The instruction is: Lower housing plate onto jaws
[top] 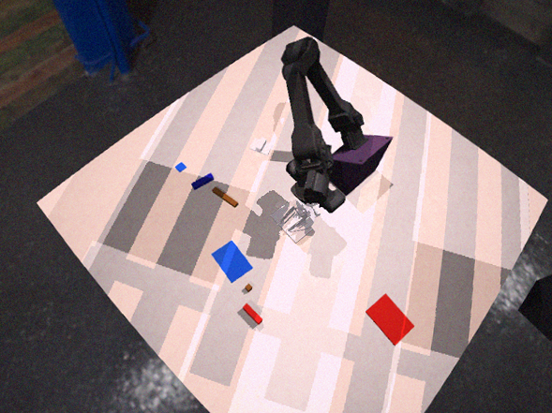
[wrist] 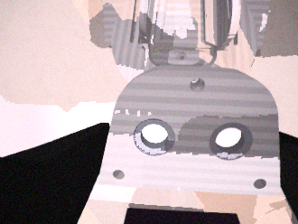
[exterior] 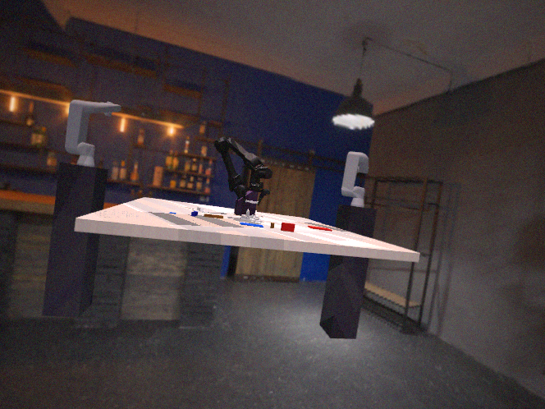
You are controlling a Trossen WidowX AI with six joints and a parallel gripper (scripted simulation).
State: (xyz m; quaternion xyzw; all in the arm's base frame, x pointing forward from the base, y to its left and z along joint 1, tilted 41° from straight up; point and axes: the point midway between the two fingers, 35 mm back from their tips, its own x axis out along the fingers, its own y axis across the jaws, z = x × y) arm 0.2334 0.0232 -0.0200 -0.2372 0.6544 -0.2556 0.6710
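Note:
The housing plate (wrist: 194, 106) is pale grey, with a rounded far edge, two large holes and several small ones. My gripper (wrist: 186, 135) (top: 319, 204) is shut on it, with a black finger at each side edge. The jaw assembly (top: 292, 220) (exterior: 249, 216) (wrist: 182, 29) is a pale grey, partly see-through group of parts on the table. In the wrist view it lies just beyond the plate's rounded edge, roughly in line with it. The plate hides whatever lies below it. The stubs and the height of the plate over them cannot be made out.
The purple block (top: 367, 152) (exterior: 246, 203) stands behind the gripper, under the arm's base. A small white part (top: 261, 146) lies at the back. A navy block (top: 202, 181), orange bar (top: 225, 196), blue sheet (top: 231, 261), red bar (top: 252, 313) and red sheet (top: 389, 319) lie around.

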